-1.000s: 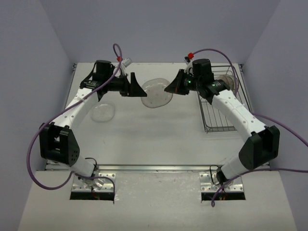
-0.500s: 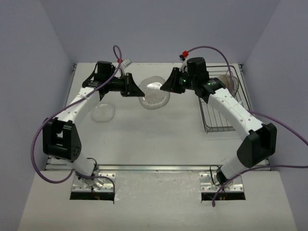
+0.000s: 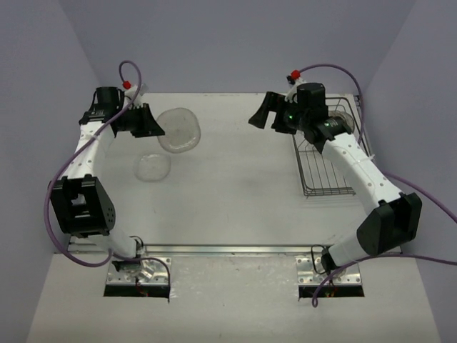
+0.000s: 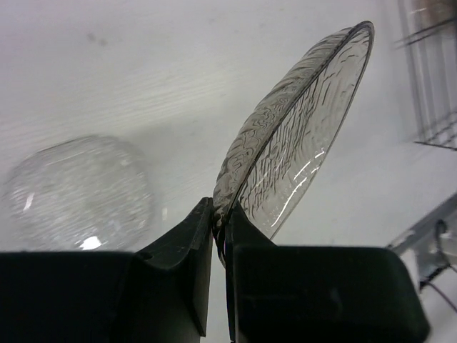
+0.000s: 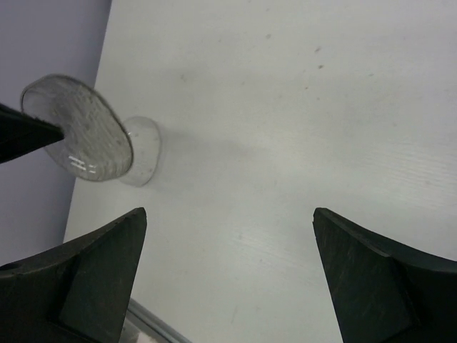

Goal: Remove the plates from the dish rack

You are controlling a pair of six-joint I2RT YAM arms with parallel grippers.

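A smoky translucent plate (image 3: 178, 130) hangs tilted above the table's far left, its edge pinched in my left gripper (image 3: 156, 131), which is shut on it. The left wrist view shows that plate (image 4: 300, 136) rising from the closed gripper (image 4: 220, 214). A clear plate (image 3: 152, 166) lies flat on the table just below; it also shows beside the left fingers (image 4: 78, 193). My right gripper (image 3: 260, 118) hovers wide open with nothing in it, left of the dish rack (image 3: 328, 168). In the right wrist view the gripper (image 5: 228, 211) looks toward the held plate (image 5: 78, 128).
The wire rack stands at the table's far right, with the right arm stretched over its left side. Purple walls close in the table on the left, right and back. A metal rail (image 3: 235, 249) runs along the near edge.
The plate has passed from the right gripper to the left. The right gripper opened and drew back right. The left arm swung to the left with the plate.
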